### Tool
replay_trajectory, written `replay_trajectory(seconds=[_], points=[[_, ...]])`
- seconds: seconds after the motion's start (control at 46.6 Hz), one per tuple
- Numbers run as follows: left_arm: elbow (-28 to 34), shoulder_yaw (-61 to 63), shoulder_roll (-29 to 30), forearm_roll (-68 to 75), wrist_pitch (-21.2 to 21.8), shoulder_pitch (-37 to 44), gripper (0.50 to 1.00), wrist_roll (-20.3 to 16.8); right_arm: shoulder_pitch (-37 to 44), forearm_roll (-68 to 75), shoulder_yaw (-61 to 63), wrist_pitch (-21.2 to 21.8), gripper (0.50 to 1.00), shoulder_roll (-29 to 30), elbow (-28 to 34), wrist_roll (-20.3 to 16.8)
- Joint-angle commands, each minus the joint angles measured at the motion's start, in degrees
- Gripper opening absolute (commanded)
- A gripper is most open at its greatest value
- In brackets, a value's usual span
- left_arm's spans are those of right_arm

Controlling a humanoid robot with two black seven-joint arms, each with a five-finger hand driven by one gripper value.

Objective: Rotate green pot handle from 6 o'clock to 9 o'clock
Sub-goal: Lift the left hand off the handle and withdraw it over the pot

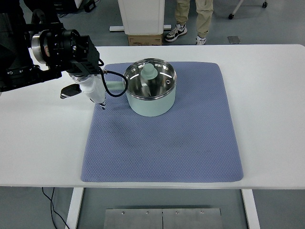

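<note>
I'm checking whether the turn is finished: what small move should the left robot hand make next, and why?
Probably draw back to the left. The green pot sits on the blue mat with its handle already pointing left, about 9 o'clock. The left robot hand is right at the handle's end, though whether it grips the handle is hard to tell.

Pale green lidded metal pot (151,92) standing at the far centre of the blue quilted fabric mat (162,143), left hand (90,88) crowding its left side, mat's near half and right side open
</note>
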Motion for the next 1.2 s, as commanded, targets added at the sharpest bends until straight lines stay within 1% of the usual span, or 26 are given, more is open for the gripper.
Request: replay_trajectory(seconds=[0.0,0.279,0.386,0.45,0.729,0.944,1.051,1.179], points=[[-0.87,-0.23,0.26,-1.76,0.12,-0.28,1.000,0.00,-0.03,0.00,0.00,0.00,1.000,0.00,-0.04,0.00],[-8.78,-2.42,0.61,-11.25,0.48,-0.55,1.000,0.00,-0.03,0.00,0.00,0.00,1.000,0.00,-0.04,0.00],[-11.41,-5.15,0.61,-18.01,0.30,-0.28,1.000,0.00,-0.03,0.00,0.00,0.00,1.000,0.00,-0.04,0.00],[-11.86,-7.08,0.35,-23.72,0.21,0.24,1.000,0.00,-0.03,0.00,0.00,0.00,1.000,0.00,-0.04,0.00],[-10.98,-14.03,0.26,-47.98,0.83,3.58,1.000,0.00,-0.03,0.00,0.00,0.00,1.000,0.00,0.05,0.00],[-8.26,-16.05,0.08,-66.70,5.66,4.72,1.000,0.00,-0.03,0.00,0.00,0.00,1.000,0.00,-0.04,0.00],[-5.62,-16.05,0.08,-74.88,6.28,4.99,1.000,0.00,-0.03,0.00,0.00,0.00,1.000,0.00,0.05,0.00],[-1.67,-16.05,0.08,-84.54,8.03,5.61,1.000,0.00,-0.03,0.00,0.00,0.00,1.000,0.00,-0.04,0.00]])
